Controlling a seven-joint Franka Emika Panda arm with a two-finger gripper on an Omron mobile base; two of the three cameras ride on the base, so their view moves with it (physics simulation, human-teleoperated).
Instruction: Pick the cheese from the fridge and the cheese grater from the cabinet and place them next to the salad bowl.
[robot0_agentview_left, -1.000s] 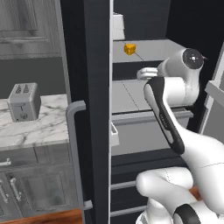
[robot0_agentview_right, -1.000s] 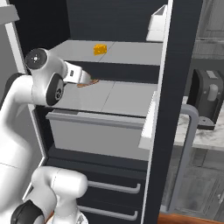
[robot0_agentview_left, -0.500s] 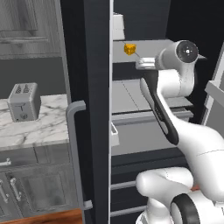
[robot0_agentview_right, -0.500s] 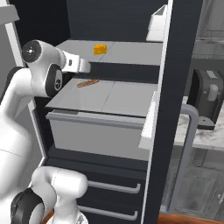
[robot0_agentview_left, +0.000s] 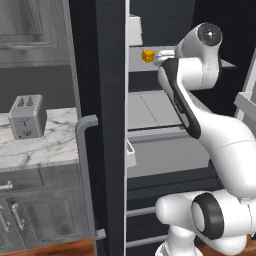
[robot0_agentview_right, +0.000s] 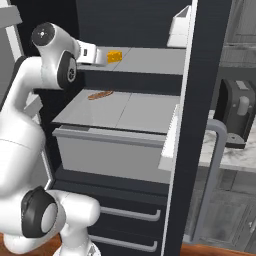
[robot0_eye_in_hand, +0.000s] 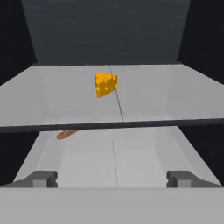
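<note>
Gripper (robot0_eye_in_hand: 112, 179) fingers stand spread wide with nothing between them, levelled at the open fridge (robot0_agentview_left: 102, 60) so that the two dark tips frame the shelf front in the hand view. This wide, empty stance suits a horizontal reach: the hand is raised to about the height of the upper shelf (robot0_eye_in_hand: 153, 94), and the cheese (robot0_eye_in_hand: 106, 84) sits roughly on the centre line between the tips, farther in, apart from them and not yet reached.

Nearest the gripper lies the lower shelf (robot0_eye_in_hand: 113, 157), pale grey and bare except for a small brown-orange item (robot0_eye_in_hand: 66, 134) at its far left, whose nature is too small to tell. Above it runs the dark front edge of the upper shelf, which crosses the approach path; a reach held too low would probably meet this edge.

Beyond that edge the cheese rests upright on the upper shelf, a little left of the shelf's centre seam and well forward of the dark back wall.

In the left base view the cheese (robot0_agentview_left: 147, 56) lies just beside the hand's end, with a pale box (robot0_agentview_left: 135, 31) on a door rack farther up. Left of the open fridge door, a grey toaster (robot0_agentview_left: 27, 116) stands on the marble counter (robot0_agentview_left: 50, 145), clear of the arm's path.
</note>
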